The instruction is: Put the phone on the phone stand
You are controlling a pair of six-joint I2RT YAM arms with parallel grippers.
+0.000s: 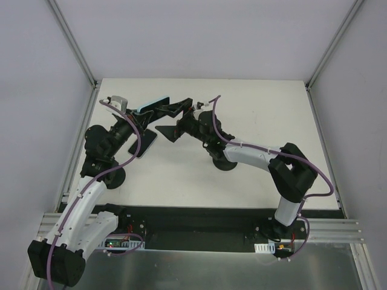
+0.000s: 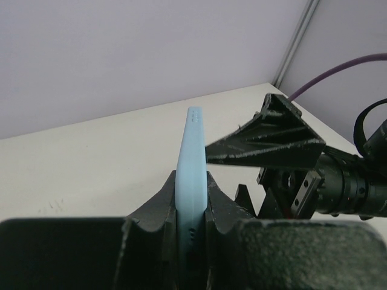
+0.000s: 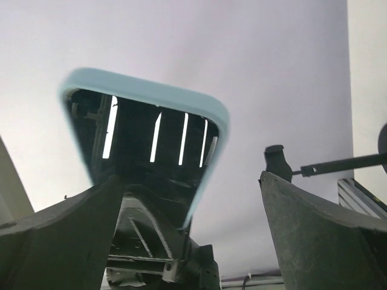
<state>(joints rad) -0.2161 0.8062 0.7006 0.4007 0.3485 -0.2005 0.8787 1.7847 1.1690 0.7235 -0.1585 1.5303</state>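
Phone (image 1: 146,144) with the black screen is, as far as I can judge, lying flat on the table (image 1: 260,109) toward its left side, just beside the left forearm, and nothing is gripping it. What the left gripper (image 2: 192,190) is clamping instead is a blue-cased phone (image 2: 191,145), held on edge and raised near the far left corner. The right gripper (image 1: 171,119) is pointing at its free end with jaws spread wide and one finger just beside the screen face; whether it is touching, I cannot tell. This is looking like a handover, so the smart play is getting the right fingers square across the flat faces and closing firmly before the left one is letting go. Phone stand (image 1: 225,164) seems to be sitting near the table's middle, mostly hidden under the right forearm, so that arm is blocking the way to the cradle. A purple cable (image 1: 138,140) is trailing close over the black phone.
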